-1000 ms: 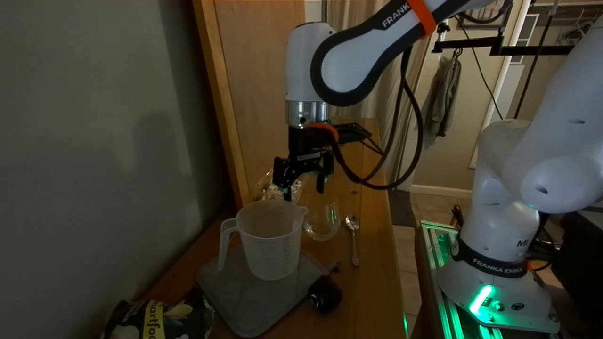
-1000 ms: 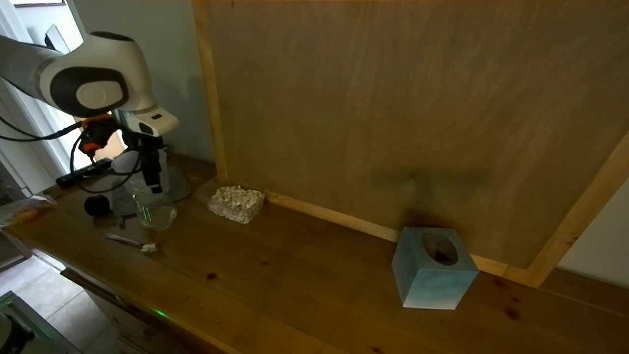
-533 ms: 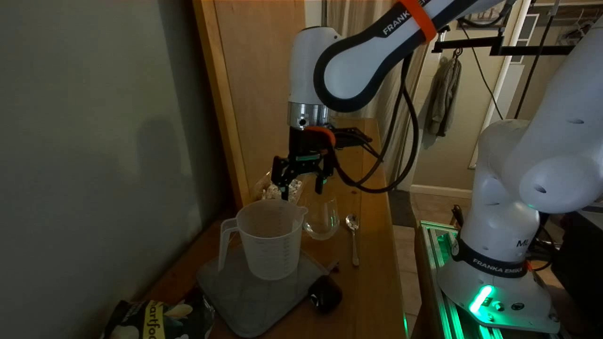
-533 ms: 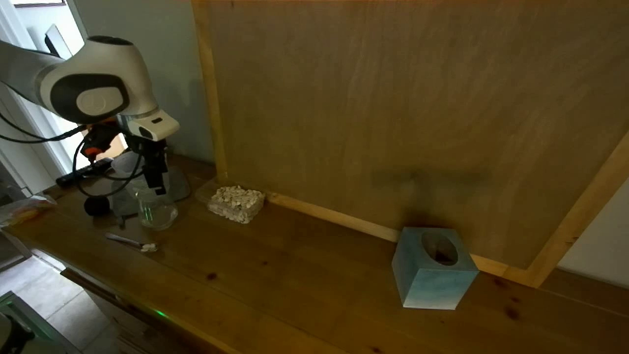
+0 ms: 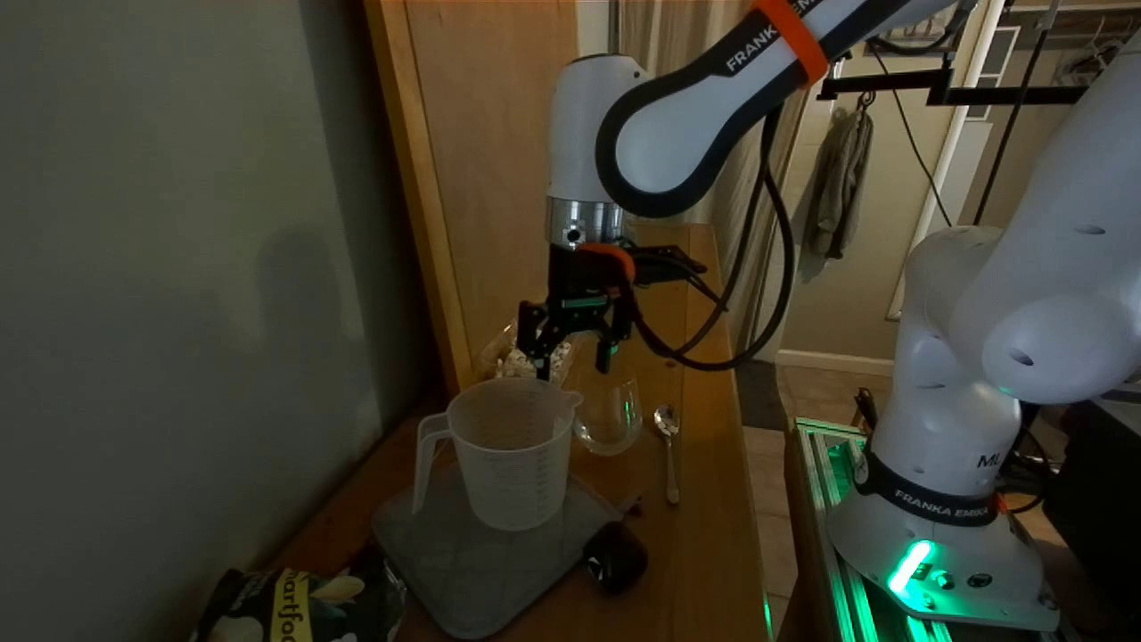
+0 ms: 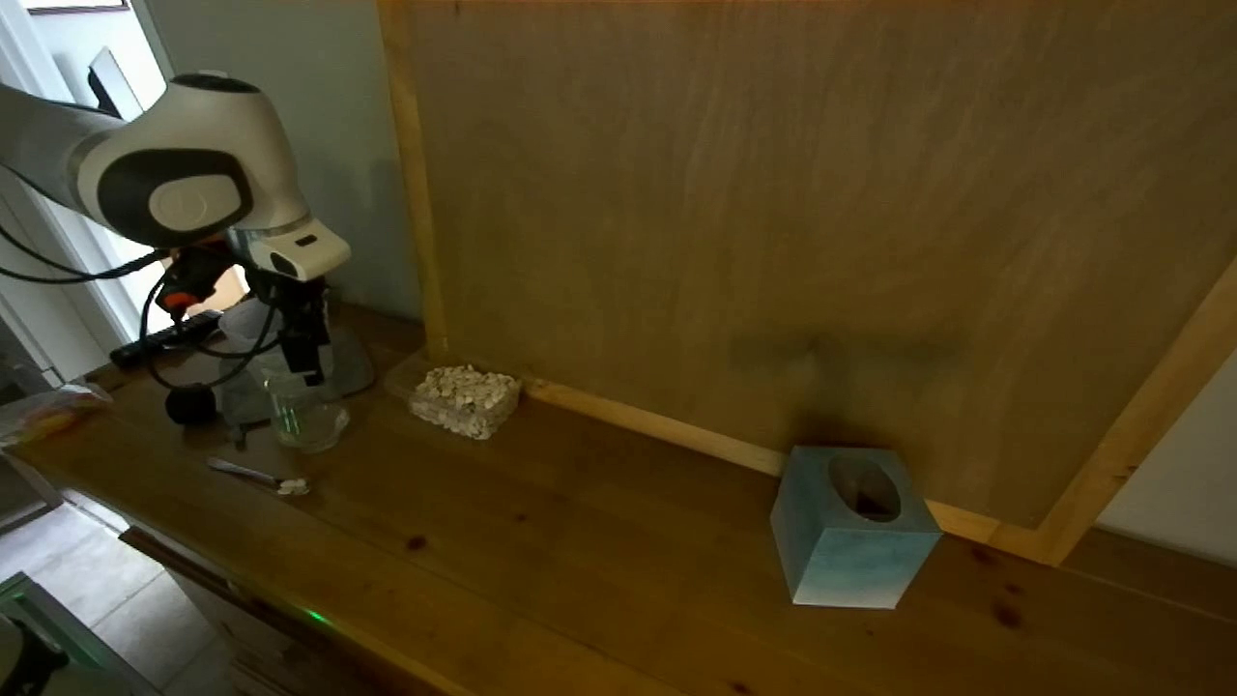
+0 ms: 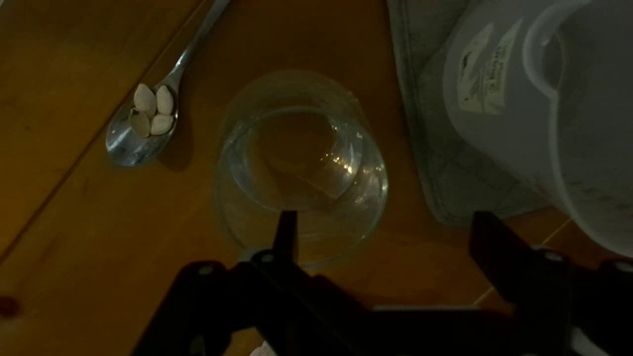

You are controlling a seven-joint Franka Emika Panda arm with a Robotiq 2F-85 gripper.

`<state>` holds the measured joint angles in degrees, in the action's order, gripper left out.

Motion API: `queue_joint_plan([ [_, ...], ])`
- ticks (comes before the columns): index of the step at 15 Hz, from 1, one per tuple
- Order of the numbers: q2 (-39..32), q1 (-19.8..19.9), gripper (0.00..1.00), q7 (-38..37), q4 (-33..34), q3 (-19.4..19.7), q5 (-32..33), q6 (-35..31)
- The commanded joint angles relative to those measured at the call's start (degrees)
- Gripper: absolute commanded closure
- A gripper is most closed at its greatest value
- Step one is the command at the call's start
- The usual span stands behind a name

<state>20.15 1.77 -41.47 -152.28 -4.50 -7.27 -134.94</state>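
My gripper (image 7: 385, 215) is open with nothing between its fingers. In an exterior view the gripper (image 5: 573, 370) points down above the table, behind the jug and over the glass. A clear stemless glass (image 7: 296, 91) stands upright below; it shows in both exterior views (image 5: 609, 432) (image 6: 307, 430). In the wrist view one finger (image 7: 286, 237) overlaps the glass's near side; I cannot tell whether they touch. The other finger (image 7: 494, 247) is in front of the grey mat's corner. A translucent measuring jug (image 5: 510, 477) stands on the grey mat (image 5: 472, 575) beside the glass.
A metal spoon (image 7: 126, 148) holds several pale seeds (image 7: 145, 100). A clear tub of pale seeds (image 6: 464, 401) is by the wooden panel (image 6: 773, 242). A black round object (image 5: 615, 557) lies at the mat's edge. A snack bag (image 5: 294, 606) and a blue tissue box (image 6: 850, 565) also stand on the table.
The arm and gripper have lowered a little over the glass. The finger opening looks the same, and the objects on the table have not moved.
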Motion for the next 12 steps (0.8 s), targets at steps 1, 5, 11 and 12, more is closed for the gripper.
queue_joint_plan([
  [1,0.5,0.3,0.34,-2.3,-0.8,-1.2,-0.6,-0.1],
  [5,0.8,0.5,0.60,-4.3,-1.4,-1.9,0.2,-0.1],
  [11,0.7,0.6,1.00,-5.7,-1.3,-2.0,0.7,0.3],
  [12,0.7,0.6,0.59,-5.6,-1.3,-2.0,0.6,0.3],
])
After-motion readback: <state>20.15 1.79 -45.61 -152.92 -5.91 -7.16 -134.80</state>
